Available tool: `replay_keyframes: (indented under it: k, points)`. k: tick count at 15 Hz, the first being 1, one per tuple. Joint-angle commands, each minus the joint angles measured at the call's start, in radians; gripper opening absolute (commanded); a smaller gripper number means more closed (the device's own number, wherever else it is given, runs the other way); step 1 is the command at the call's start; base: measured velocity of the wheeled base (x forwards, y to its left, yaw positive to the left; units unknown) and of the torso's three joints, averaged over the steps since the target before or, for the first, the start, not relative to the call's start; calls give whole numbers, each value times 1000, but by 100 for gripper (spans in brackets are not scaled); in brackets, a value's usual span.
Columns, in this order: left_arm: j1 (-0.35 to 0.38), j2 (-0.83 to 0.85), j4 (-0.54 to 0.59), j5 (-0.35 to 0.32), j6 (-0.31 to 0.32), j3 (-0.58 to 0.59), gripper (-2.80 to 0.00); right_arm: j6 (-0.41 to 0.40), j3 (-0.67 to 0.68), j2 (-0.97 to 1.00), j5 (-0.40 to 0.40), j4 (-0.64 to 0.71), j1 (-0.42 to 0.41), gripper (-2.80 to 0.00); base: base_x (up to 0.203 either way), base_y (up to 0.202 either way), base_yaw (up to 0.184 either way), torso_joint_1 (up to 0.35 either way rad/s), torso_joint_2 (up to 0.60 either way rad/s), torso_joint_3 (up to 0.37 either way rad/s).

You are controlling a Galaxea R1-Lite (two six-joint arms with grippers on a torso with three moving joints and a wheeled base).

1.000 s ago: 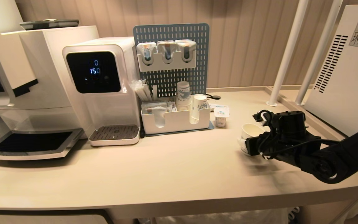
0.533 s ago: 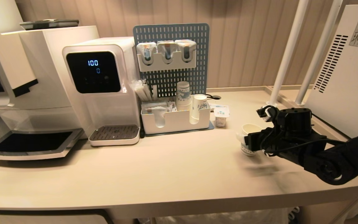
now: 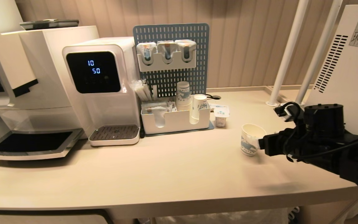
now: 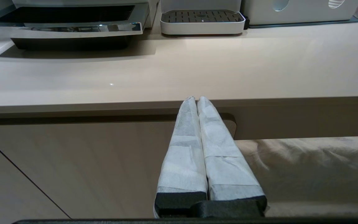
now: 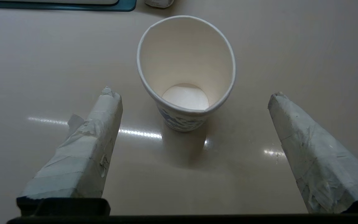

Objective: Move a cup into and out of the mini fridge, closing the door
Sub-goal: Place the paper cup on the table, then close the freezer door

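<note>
The cup (image 3: 250, 140), white paper with a blue print, stands upright and empty on the beige counter (image 3: 172, 174), to the right of centre. My right gripper (image 3: 263, 144) hovers just to its right, open, with nothing between the taped fingers (image 5: 101, 130). In the right wrist view the cup (image 5: 182, 119) sits beyond the fingertips of the right gripper (image 5: 194, 93), untouched. The mini fridge (image 3: 346, 74) stands at the far right, showing its white side with vent slots. Its door is out of view. My left gripper (image 4: 196, 99) is shut and parked below the counter's front edge.
A white organiser (image 3: 174, 119) with stacked paper cups (image 3: 183, 95) and a small foil-lidded tub (image 3: 221, 116) stand behind the cup. A water dispenser (image 3: 101, 87) and coffee machine (image 3: 8, 77) fill the left. Two white poles (image 3: 286, 53) rise beside the fridge.
My right gripper has let go of the cup and drawn back to the right and upward. The cup stays standing where it was set.
</note>
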Motion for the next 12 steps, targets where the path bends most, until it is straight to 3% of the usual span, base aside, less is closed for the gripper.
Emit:
replay_keyframes:
  k: [1, 4, 5, 7, 12]
  points:
    - [0, 2, 0, 0, -1, 2, -280, -6, 13, -157, -2, 81, 0, 0, 0, 0, 0, 0, 0, 0]
    - [0, 0, 0, 0, -1, 2, -280, -36, 53, -347, -46, 234, -3, 0, 0, 0, 0, 0, 0, 0]
    - [0, 2, 0, 0, -1, 2, -280, -53, 77, -397, -96, 265, -3, -280, 0, 0, 0, 0, 0, 0]
    - [0, 2, 0, 0, -1, 2, -280, -81, 129, -478, -169, 311, -7, -280, 0, 0, 0, 0, 0, 0]
    - [0, 2, 0, 0, -1, 2, -280, -145, 193, -633, -188, 355, -7, -280, 0, 0, 0, 0, 0, 0]
